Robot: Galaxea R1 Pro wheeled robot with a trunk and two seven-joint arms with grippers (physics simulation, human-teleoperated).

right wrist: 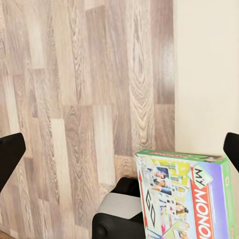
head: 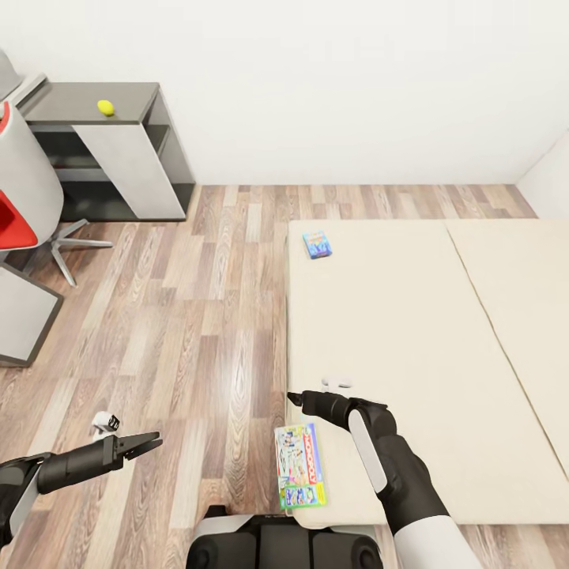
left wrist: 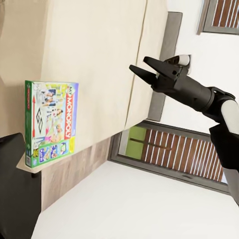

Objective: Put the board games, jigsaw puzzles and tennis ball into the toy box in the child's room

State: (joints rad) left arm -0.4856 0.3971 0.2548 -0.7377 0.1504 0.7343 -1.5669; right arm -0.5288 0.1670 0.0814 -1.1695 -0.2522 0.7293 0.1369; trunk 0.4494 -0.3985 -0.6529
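We find the right gripper (head: 294, 397) hovering above the near left edge of the bed (head: 411, 332), its black fingers pointing left toward the floor; in the left wrist view its jaws stand slightly apart with nothing between them (left wrist: 144, 67). In the right wrist view the two fingertips (right wrist: 10, 154) sit wide apart at the frame edges, again with nothing held. Just below this gripper, the Monopoly board game (head: 299, 465) lies flat on the mattress at the near left corner, partly overhanging the edge; its green-edged lid faces up (left wrist: 51, 123) (right wrist: 186, 196). The left gripper (head: 150, 442) is extended over the wood-plank floor (head: 174, 316), well apart from the bed, and holds nothing; we cannot tell how far its jaws are parted. The smaller blue-teal board game (head: 317, 244) lies flat near the far left corner of the mattress, well apart from both grippers. Beyond the floor, the tennis ball (head: 106, 107) rests on the dark grey cabinet (head: 134, 99) against the white wall. A red and grey chair (head: 24, 190) stands beside that cabinet.
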